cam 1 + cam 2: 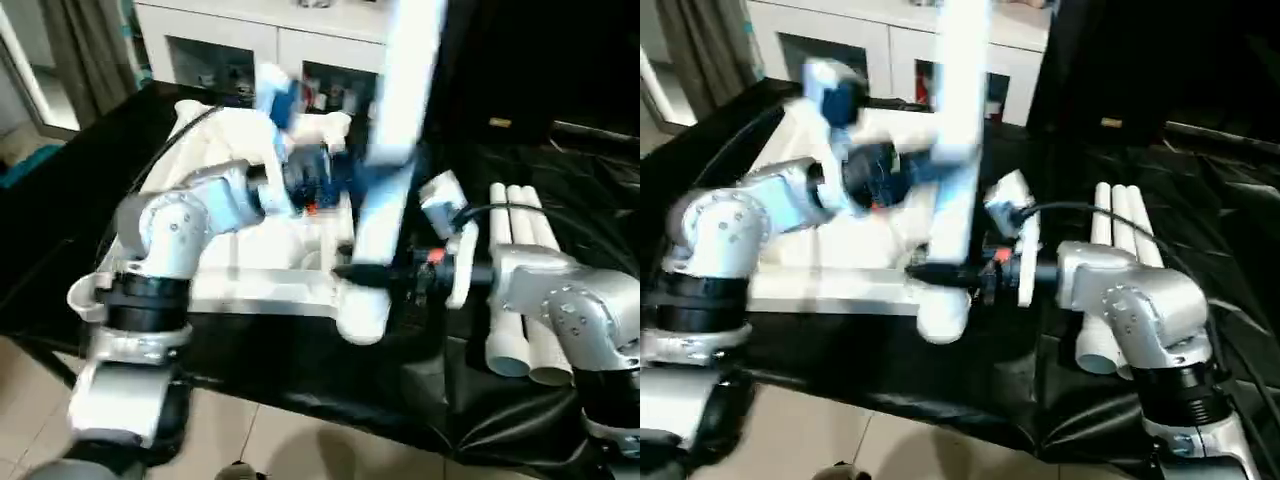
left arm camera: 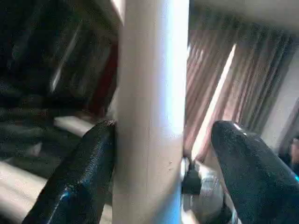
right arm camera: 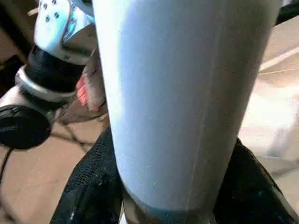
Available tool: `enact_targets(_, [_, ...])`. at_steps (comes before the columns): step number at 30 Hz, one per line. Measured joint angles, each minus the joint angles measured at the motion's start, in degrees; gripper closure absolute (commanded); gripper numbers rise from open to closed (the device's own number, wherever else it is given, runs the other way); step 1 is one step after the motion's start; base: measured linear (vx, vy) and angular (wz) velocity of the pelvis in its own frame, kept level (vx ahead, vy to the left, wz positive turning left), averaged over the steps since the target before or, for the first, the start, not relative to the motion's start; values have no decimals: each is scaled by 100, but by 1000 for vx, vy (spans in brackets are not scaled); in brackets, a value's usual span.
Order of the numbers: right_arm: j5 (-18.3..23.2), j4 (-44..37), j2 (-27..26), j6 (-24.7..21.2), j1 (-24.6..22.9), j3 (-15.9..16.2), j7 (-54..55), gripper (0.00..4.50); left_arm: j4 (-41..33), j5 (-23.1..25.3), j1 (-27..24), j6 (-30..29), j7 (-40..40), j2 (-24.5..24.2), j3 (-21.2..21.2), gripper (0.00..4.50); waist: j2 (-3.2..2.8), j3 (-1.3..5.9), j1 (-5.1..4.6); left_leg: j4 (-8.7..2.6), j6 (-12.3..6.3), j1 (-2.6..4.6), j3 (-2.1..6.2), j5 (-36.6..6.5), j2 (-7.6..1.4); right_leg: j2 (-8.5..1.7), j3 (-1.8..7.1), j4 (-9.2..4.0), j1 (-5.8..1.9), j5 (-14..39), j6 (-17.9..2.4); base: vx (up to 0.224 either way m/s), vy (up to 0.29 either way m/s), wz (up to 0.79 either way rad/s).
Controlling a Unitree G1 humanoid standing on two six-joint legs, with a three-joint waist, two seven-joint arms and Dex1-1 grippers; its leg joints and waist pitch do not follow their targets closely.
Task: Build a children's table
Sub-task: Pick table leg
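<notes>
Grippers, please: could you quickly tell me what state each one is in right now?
Left gripper: open around the upright leg; one finger touches it, the other stands clear.
Right gripper: shut on that leg, low down.

Smooth, glossy white plastic leg (image 3: 187, 102) between the right end effector (image 3: 175, 186)'s matt, textured black fingers (image 3: 88, 191); crinkled glossy black sheeting (image 1: 500, 400) beneath.

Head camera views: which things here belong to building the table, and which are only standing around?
Belong to the job:
- tabletop, lying on the black cloth
- upright leg at its near corner socket, held by the right gripper low, the left gripper open around it higher
- three spare legs lying side by side

Just standing around:
- white cabinet behind
- black cloth
</notes>
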State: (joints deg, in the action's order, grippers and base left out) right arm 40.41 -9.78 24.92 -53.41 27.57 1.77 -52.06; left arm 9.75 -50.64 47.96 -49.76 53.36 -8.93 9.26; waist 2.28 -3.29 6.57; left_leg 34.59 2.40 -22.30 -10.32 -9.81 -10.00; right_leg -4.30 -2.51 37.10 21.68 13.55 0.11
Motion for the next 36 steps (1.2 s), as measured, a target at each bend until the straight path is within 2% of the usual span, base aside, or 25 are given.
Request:
enact_targets(2, [-21, 119, -106, 26, -87, -142, 217, 260, 212, -462, 83, 188, -444, 311, 673, 101, 0, 0, -12, 0, 2, 3, 1, 1, 0, 1, -1, 1, -1, -4, -1, 0, 0, 0])
enact_targets(5, [-144, 212, -260, 192, -108, -227, 577, 260, 294, -813, 176, 492, -889, 398, 1184, 101, -15, 0, -36, -1, 3, 4, 6, 3, -1, 3, -1, 0, -1, -8, 0, 0, 0, 0])
enact_targets(7, [-278, 272, -401, 399, -102, -343, 824, 260, 292, -754, 170, 623, -1051, 348, 1255, 101, -23, 0, -27, -1, 3, 4, 6, 2, -1, 3, -1, -1, -1, -8, 0, 0, 0, 0])
enact_targets(8, [-409, 389, -496, 609, -85, -390, 1047, 260, 264, -503, 129, 753, -1123, 242, 1200, 101, -23, 1, -27, -2, 4, 5, 7, 3, -1, 3, -1, -1, -1, -8, 1, 0, 0, 0])
enact_targets(10, [-672, 556, -629, 1016, -74, -425, 1331, 260, 125, 247, -82, 1065, -1164, -131, 835, 101, -37, 1, -32, -2, 5, 5, 7, 3, -1, 3, 0, -5, -2, -11, 5, 0, 0, 0])
enact_targets(12, [-1065, 727, -721, 1559, -57, -430, 1683, 261, 26, 1738, -558, 2012, -967, -877, -253, 101, -67, -2, -51, -5, 6, 4, 8, 3, 0, 3, 2, -14, -3, -16, 21, 0, 0, 0])
enact_targets(14, [-1364, 880, -731, 1804, -58, -413, 1924, 261, 182, 2539, -865, 2523, -629, -1237, -977, 101, -71, -9, -43, -6, 14, -4, 9, 8, 1, 3, -2, -14, 1, -16, 27, 0, 0, 0])
enact_targets(16, [-1513, 984, -805, 1908, -58, -351, 2064, 261, 346, 2944, -986, 2853, -331, -1404, -1491, 101, -69, -10, -26, -7, 23, -7, 9, 13, 1, 3, -1, -13, 6, -16, 27, 0, 0, 0])
enact_targets(18, [-1608, 1133, -951, 1978, -56, -307, 2266, 261, 623, 3547, -963, 3539, 128, -1742, -2206, 101, -66, -8, -39, -9, 26, -4, 9, 15, 0, 3, 1, -10, 8, -16, 27, 0, 0, 0])
enact_targets(19, [-1647, 1198, -972, 1997, -56, -286, 2328, 261, 765, 3752, -962, 3779, 323, -1854, -2414, 101, -71, -8, -56, -13, 26, -2, 8, 15, 0, 3, 2, -9, 8, -17, 28, 0, 0, 0])
enact_targets(20, [-1709, 1291, -967, 2013, -57, -240, 2366, 261, 985, 3926, -967, 3997, 593, -1915, -2588, 101, -71, -8, -72, -14, 29, -2, 8, 17, 0, 3, 2, -8, 9, -17, 29, 0, 0, 0])
enact_targets(23, [-1799, 1310, -975, 2022, -70, -100, 2333, 261, 1345, 4041, -980, 4176, 1101, -1870, -2787, 101, -71, -9, -108, -14, 32, -4, 8, 18, 0, 3, 1, -4, 12, -18, 28, 0, 0, 0])
enact_targets(26, [-1844, 1277, -972, 2029, -133, 0, 2277, 261, 1649, 4230, -921, 4361, 1471, -1903, -3005, 135, -71, -9, -147, -15, 31, -4, 7, 18, 0, 3, 1, -4, 13, -18, 27, 0, 0, 0])
enact_targets(28, [-1854, 1253, -963, 2029, -185, 15, 2252, 261, 1905, 4395, -863, 4491, 1581, -1945, -3152, 138, -75, -10, -152, -15, 31, -2, 7, 18, 0, 3, 2, -4, 12, -18, 27, 0, 0, 0])
enact_targets(30, [-1856, 1205, -906, 2030, -279, 47, 2163, 261, 2339, 4578, -728, 4659, 1625, -1938, -3286, 169, -85, -16, -153, -15, 30, -2, 7, 18, 0, 3, 3, -4, 12, -19, 25, 0, 0, 0])
enact_targets(34, [-1876, 1177, -869, 2030, -358, 110, 2135, 261, 2660, 4706, -685, 4794, 1727, -1927, -3331, 190, -92, -20, -151, -15, 30, -2, 7, 18, 0, 3, 2, -4, 12, -20, 24, 0, 0, 0])
enact_targets(36, [-1881, 1072, -861, 2030, -395, 114, 2134, 261, 2779, 4798, -685, 4861, 1748, -1923, -3356, 214, -93, -22, -151, -16, 30, -2, 7, 18, 0, 3, 2, -4, 13, -20, 24, 0, 0, 0])
